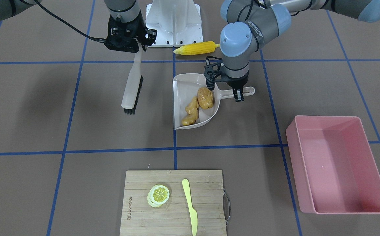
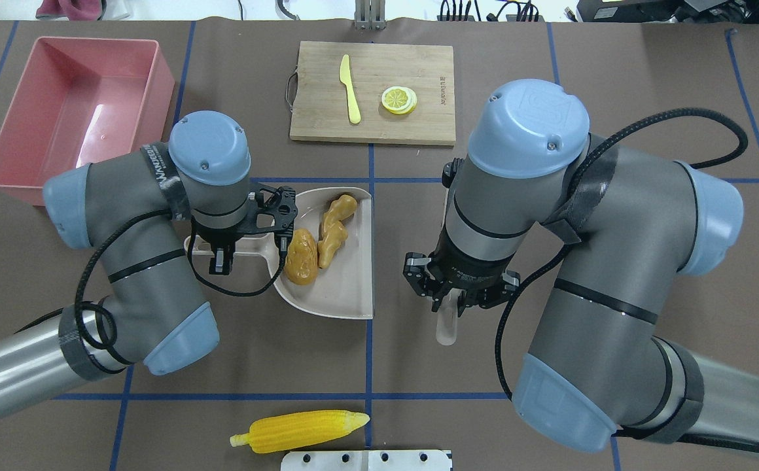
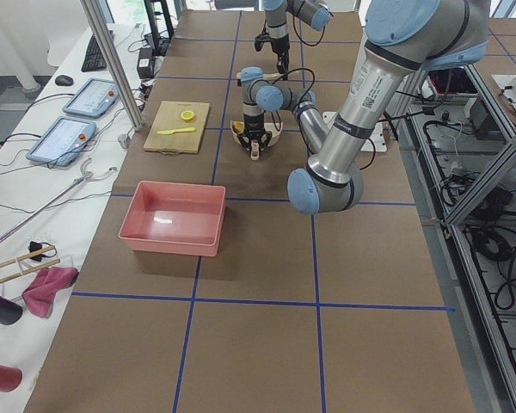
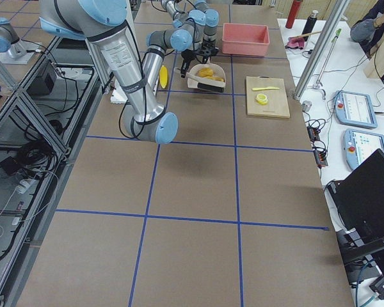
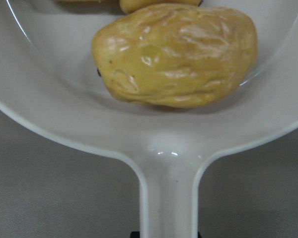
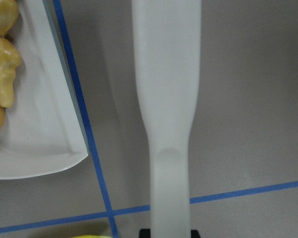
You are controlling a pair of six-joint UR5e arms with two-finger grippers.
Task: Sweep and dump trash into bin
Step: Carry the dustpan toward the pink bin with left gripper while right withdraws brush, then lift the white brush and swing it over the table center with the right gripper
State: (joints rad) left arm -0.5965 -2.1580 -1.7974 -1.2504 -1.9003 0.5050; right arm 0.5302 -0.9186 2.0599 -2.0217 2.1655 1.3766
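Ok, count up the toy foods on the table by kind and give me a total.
corn cob: 1
potato: 1
ginger root: 1
lemon slice: 2
Total: 5

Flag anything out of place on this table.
The corn cob lies alone by the robot's base plate, outside the dustpan, while the potato and ginger root sit in it. The bin holds no trash. Nothing looks spilled or damaged.
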